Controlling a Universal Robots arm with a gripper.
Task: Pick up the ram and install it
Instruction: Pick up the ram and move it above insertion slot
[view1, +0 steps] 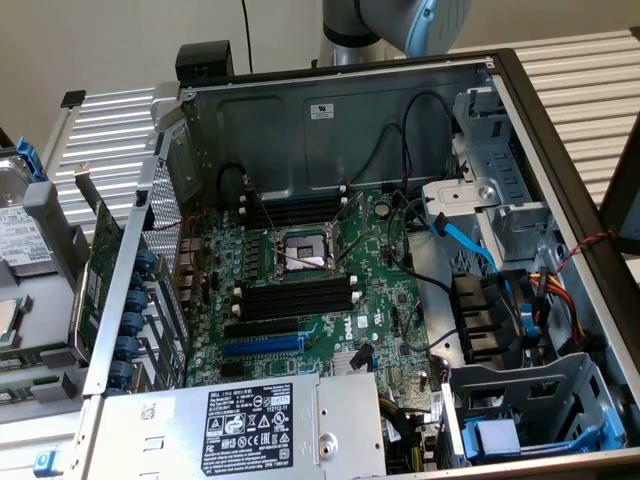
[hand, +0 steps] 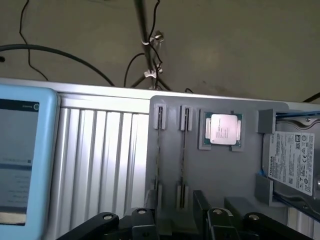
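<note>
My gripper (hand: 176, 220) hangs over the grey parts tray (hand: 225, 175), fingers apart, gripping nothing.
The ram (hand: 159, 150) stands edge-on in a narrow slot of the matte moulded tray; a square, metal-lidded processor (hand: 223, 129) sits in the next pocket, a labelled hard drive (hand: 292, 162) in the end bay.

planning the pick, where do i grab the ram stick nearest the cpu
Probably the exposed top edge of the ram at mid-length, from straight above, pinching its two flat faces: it stands on edge in the grey tray, whose end brackets cover both ends.
</note>
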